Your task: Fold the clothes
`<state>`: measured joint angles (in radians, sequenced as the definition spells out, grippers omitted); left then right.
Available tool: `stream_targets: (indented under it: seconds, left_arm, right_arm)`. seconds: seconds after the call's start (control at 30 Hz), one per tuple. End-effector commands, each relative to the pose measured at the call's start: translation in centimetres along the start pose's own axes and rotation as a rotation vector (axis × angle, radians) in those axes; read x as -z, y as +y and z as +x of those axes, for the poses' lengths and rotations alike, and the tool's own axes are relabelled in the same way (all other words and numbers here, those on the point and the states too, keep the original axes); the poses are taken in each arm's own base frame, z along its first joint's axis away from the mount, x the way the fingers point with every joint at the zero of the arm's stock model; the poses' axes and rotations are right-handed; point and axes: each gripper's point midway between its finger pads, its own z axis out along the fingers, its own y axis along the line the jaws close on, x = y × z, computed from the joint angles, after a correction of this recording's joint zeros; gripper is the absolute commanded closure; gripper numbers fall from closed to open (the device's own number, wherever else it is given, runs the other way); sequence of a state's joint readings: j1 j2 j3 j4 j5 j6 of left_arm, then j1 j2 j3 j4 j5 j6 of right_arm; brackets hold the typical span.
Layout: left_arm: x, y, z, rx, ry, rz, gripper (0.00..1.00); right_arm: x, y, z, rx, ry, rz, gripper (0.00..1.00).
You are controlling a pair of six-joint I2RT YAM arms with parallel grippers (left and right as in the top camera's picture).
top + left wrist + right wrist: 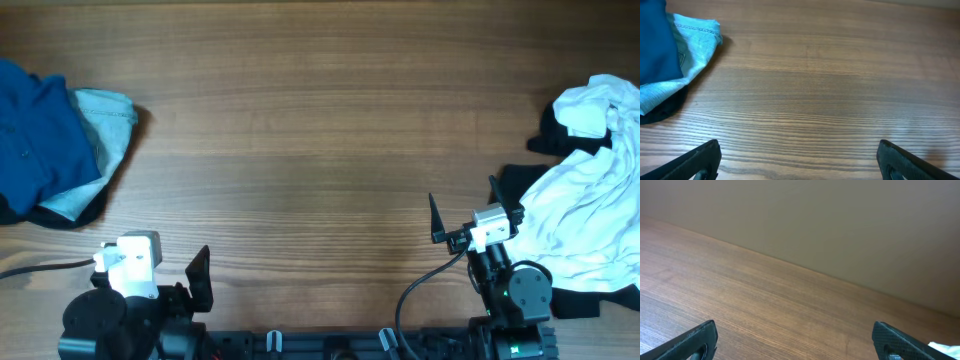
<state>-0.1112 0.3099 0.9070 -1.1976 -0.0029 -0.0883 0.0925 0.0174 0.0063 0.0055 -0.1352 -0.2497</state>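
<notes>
The clothes lie in two heaps. At the table's left edge a deep-blue shirt [35,130] [655,45] rests on a light-blue denim piece [108,125] [695,45], with a black garment [60,215] [660,112] under both. At the right edge a crumpled white garment [590,210] covers black garments [520,180]. My left gripper [155,265] [799,157] stands open at the near edge, right of the blue heap, with only bare wood between its fingers. The right gripper [465,205] [795,340] is open too, just left of the white garment and holding nothing.
The wooden table [320,120] stretches bare between the two heaps. A plain wall [840,225] rises behind its far edge. A black cable [425,285] loops near the right arm's base. A corner of white cloth [945,347] peeks in beside the right finger.
</notes>
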Motion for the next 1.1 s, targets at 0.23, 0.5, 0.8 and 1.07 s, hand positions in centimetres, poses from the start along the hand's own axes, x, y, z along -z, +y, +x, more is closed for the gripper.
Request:
stream_targets:
  seconds: [0.23, 0.5, 0.8, 1.07]
  left_arm:
    - [0.1, 0.1, -0.2, -0.004, -0.009, -0.005, 0.00]
    - [0.1, 0.1, -0.2, -0.004, -0.009, -0.005, 0.00]
    - [0.1, 0.1, -0.2, -0.004, -0.009, -0.005, 0.00]
    - [0.1, 0.0, -0.2, -0.008, -0.011, 0.002, 0.00]
  right_arm:
    - [0.1, 0.1, -0.5, 0.017, -0.024, -0.010, 0.00]
    - [0.0, -0.1, -1.1, 0.019, -0.047, -0.003, 0.00]
    - [0.0, 0.1, -0.2, 0.013, -0.012, -0.012, 0.00]
    - [0.0, 0.1, -0.2, 0.013, -0.012, -0.012, 0.00]
